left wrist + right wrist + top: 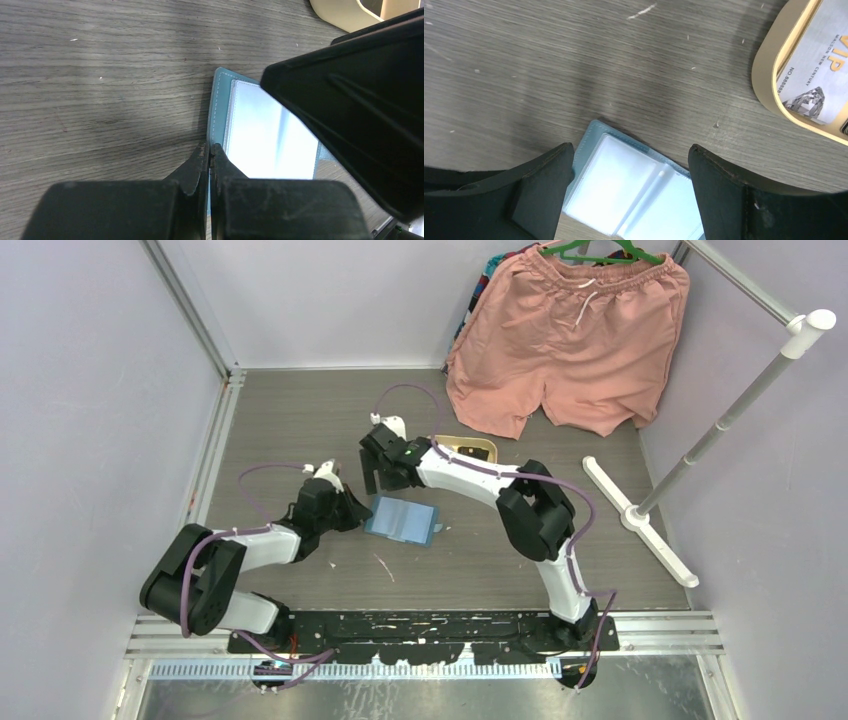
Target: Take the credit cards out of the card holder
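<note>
Near edge of the desk (300,430): both arm bases. L end effector (349,508) sits low, left of desk centre. Its tips are pressed together right at the left edge of the card holder (403,521). Looks like it's pinning that edge down, tho can't tell if a bit of cover is caught btwn the tips. Holder lies open & flat about mid-desk, clear pockets up. Just behind it, R end effector (372,468) hangs over the holder's far edge, fingers spread wide, nothing in them. Further back, right of centre, is the tan tray (488,444). Beyond that, pink shorts (570,340) hang at the far right corner.

Progress, my read: partly done, maybe mostly.
- At least one of the credit cards (809,75), a light one w/ "VIP" print, is already in the tray.
- A dark sliver at the frame edge beside it may be a 2nd card, not sure.
- Visible pockets look pale & glossy, prob. empty, but glare hides what's inside & part of the holder is covered by fingers.
- Left to do: check and empty any pocket w/ a card in it.

Views:
- Top cam gives the layout, but the tray is partly behind the R arm, so its contents are unreadable.
- R wrist cam is the only one showing the card in the tray.
- L wrist cam alone shows the closed tips meeting the holder's stitched edge, w/ an R finger as a big black block overhead.
</note>
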